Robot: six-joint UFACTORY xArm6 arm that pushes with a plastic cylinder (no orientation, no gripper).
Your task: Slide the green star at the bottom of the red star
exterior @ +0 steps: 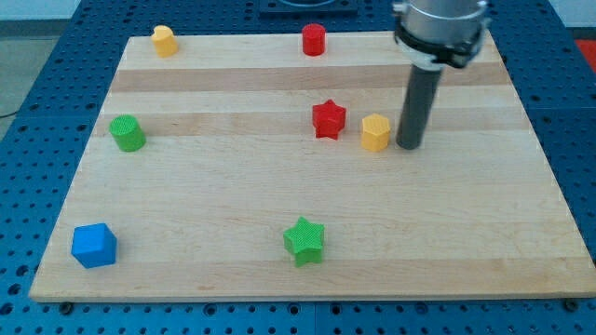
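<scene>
The green star [304, 240] lies near the view's bottom, a little left of the middle. The red star [329, 119] lies well above it, in the middle of the wooden board [205, 195]. My tip [409, 146] rests on the board to the right of the red star, just right of a yellow hexagonal block [375, 132]. The tip is far from the green star, up and to its right.
A green cylinder [128, 133] sits at the left. A blue cube [94, 246] sits at the bottom left. A yellow block [165, 41] and a red block [314, 40] stand along the top edge. The arm's body [440, 28] hangs over the top right.
</scene>
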